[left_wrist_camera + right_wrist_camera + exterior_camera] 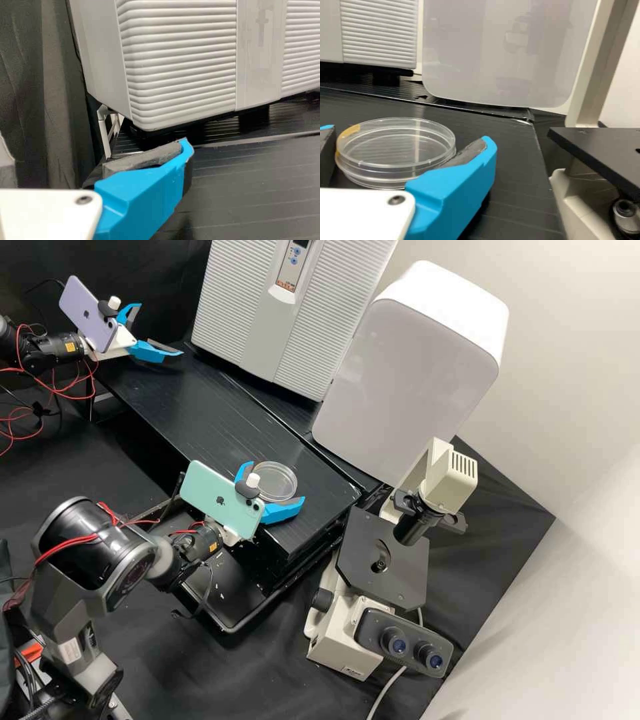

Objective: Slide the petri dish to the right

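A clear round petri dish (275,481) (395,150) with its lid on lies flat near the right front end of the black raised platform (213,413). My right gripper (277,484) (405,137) is open around it, one blue finger on each side of the dish. The finger (460,185) on the microscope's side lies close against the dish rim. My left gripper (159,330) is open at the platform's far left end, holding nothing. One of its fingers (150,190) sits just above the platform, in front of the ribbed white unit (190,60).
A ribbed white unit (287,307) stands at the back of the platform, and a smooth white box (413,367) stands beside the dish's far right. A microscope (393,573) with a black stage stands just past the platform's right end. Red cables hang at left.
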